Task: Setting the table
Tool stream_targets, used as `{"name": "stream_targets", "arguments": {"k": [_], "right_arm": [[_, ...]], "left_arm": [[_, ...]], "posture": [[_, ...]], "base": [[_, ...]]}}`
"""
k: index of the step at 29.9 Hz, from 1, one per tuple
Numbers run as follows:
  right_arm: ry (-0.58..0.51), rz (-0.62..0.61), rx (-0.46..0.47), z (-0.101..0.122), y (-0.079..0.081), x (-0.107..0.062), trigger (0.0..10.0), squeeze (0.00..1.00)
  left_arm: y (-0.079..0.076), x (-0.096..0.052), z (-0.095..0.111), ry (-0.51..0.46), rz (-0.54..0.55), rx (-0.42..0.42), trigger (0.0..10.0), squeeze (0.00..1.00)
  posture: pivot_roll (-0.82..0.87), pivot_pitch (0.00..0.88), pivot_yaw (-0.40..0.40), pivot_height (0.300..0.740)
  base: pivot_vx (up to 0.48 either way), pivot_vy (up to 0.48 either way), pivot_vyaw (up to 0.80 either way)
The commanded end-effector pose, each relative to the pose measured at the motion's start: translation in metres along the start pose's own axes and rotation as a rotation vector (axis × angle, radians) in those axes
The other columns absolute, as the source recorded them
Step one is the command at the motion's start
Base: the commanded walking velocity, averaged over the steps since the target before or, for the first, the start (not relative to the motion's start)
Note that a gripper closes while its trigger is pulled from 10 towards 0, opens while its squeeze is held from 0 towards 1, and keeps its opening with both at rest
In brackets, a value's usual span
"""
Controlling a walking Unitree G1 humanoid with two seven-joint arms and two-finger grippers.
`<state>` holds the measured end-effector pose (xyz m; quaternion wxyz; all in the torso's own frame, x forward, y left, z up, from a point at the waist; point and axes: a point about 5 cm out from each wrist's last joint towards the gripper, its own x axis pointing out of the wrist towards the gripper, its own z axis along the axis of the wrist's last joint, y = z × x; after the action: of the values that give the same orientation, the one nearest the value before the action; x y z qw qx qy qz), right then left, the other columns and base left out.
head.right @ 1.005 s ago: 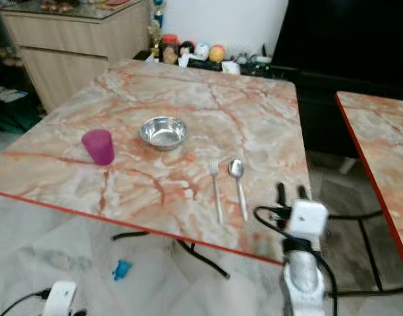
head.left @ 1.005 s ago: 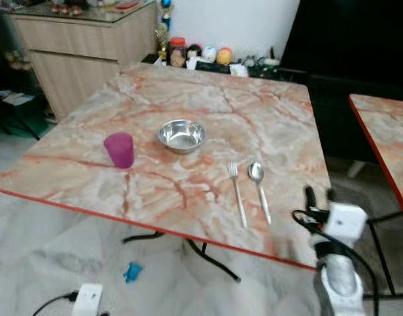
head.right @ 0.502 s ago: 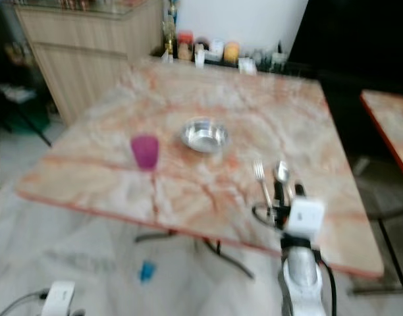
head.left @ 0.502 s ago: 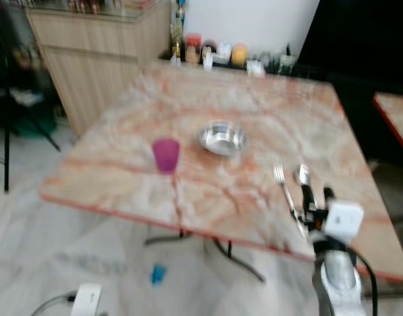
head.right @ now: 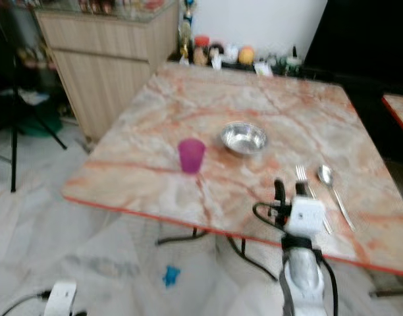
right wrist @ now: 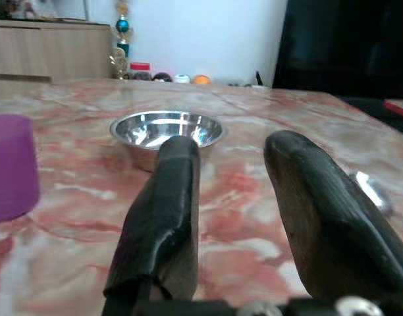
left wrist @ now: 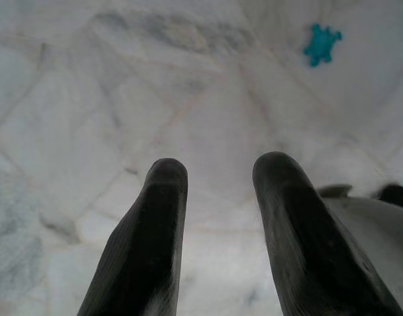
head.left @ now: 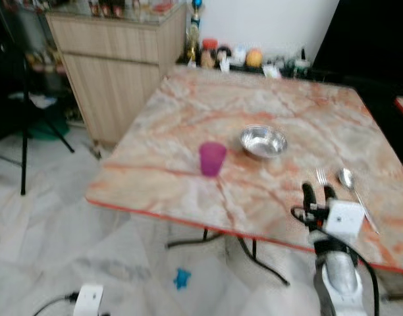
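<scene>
Marble-pattern desk (head.left: pixel 188 131) w/ red edge, seen from its near side. On it: steel bowl (head.left: pixel 263 141) approx centre; purple cup (head.left: pixel 212 158) upright, just beside bowl on robot's left & nearer to the robot, not touching. Fork (head.right: pixel 309 195) & spoon (head.right: pixel 332 189) lie side by side on robot's right part of desk, fork on the bowl side, apart from each other. Right gripper (head.left: pixel 319 192) raised over near desk edge, near fork, fingers pointing toward bowl; jaws apart, empty. Right wrist view: bowl (right wrist: pixel 166 131) ahead, partly behind the left finger, cup (right wrist: pixel 13 164) off to one side. Left gripper (left wrist: pixel 218 172) hangs over pale tiled floor (left wrist: pixel 89 99), jaws apart, empty; small blue item (left wrist: pixel 321 43) on floor beyond it. Wooden cabinet (head.left: pixel 119 59) beyond desk on robot's left; jars & small objects (head.left: pixel 234 56) at desk's far edge, blurred
</scene>
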<state>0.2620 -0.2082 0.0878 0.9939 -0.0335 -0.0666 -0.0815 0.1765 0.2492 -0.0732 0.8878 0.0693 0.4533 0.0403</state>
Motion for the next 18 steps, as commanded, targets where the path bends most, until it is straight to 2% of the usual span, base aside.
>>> {"name": "stream_targets", "arguments": {"k": [1, 14, 18], "right_arm": [[0.006, -0.025, -0.009, -0.0005, -0.0087, -0.0014, 10.0, 0.0], [0.009, -0.013, -0.003, -0.0015, -0.007, -0.0008, 10.0, 0.0], [0.011, -0.01, -0.001, -0.0021, -0.0072, -0.0008, 10.0, 0.0]], "left_arm": [[-0.0067, 0.0001, -0.0035, 0.011, -0.016, 0.01, 10.0, 0.0], [-0.006, -0.0006, -0.0066, 0.018, -0.012, 0.002, 10.0, 0.0], [-0.0057, -0.0003, -0.0055, 0.018, -0.01, 0.009, 10.0, 0.0]], "posture": [[0.07, 0.0, -0.032, 0.74], [0.07, 0.0, -0.029, 0.74], [0.07, 0.0, -0.026, 0.74]], "base": [[0.0, 0.0, 0.0], [0.0, 0.0, 0.0], [0.308, 0.0, 0.0]]}}
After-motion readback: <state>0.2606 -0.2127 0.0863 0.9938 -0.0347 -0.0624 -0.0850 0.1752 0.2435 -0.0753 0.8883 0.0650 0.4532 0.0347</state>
